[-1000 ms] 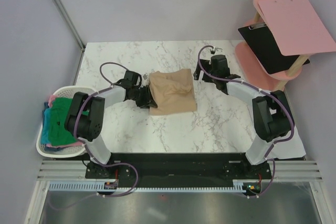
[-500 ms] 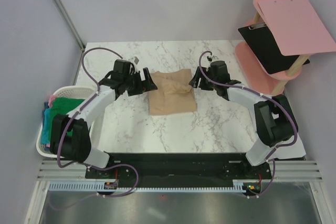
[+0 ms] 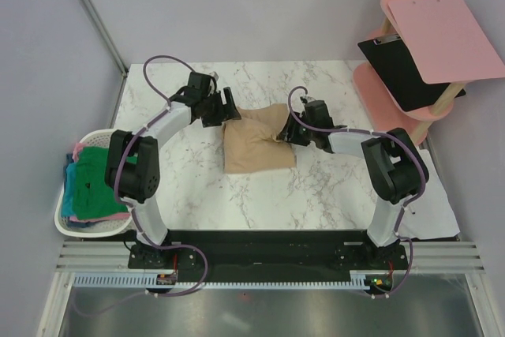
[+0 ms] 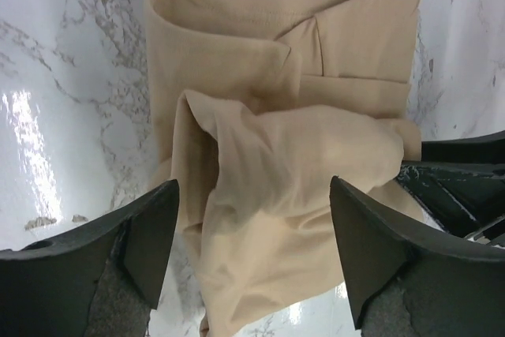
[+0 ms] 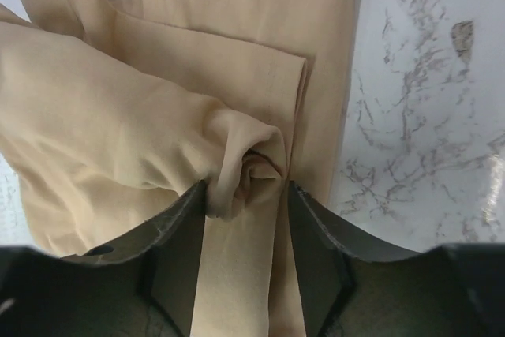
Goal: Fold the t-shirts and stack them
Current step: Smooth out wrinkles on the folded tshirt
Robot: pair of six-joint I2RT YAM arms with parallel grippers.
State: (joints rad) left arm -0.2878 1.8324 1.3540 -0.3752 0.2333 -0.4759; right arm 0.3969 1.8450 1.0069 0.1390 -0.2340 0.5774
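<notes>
On the marble table (image 3: 181, 183) the tan t-shirt (image 3: 256, 151) lies partly folded, midway between the arms, while the other t-shirts (image 3: 93, 179) — green, teal, pink — sit heaped in the white basket (image 3: 99, 133) beside the table's left edge. The left gripper (image 4: 252, 187) hangs wide open above the tan shirt's left side, holding nothing; the right gripper (image 5: 246, 187) is closing around a bunched fold at its right edge.

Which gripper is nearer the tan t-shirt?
Right. The right gripper is closing around a bunched fold of the tan t-shirt; the left gripper hovers open above its far left corner.
</notes>
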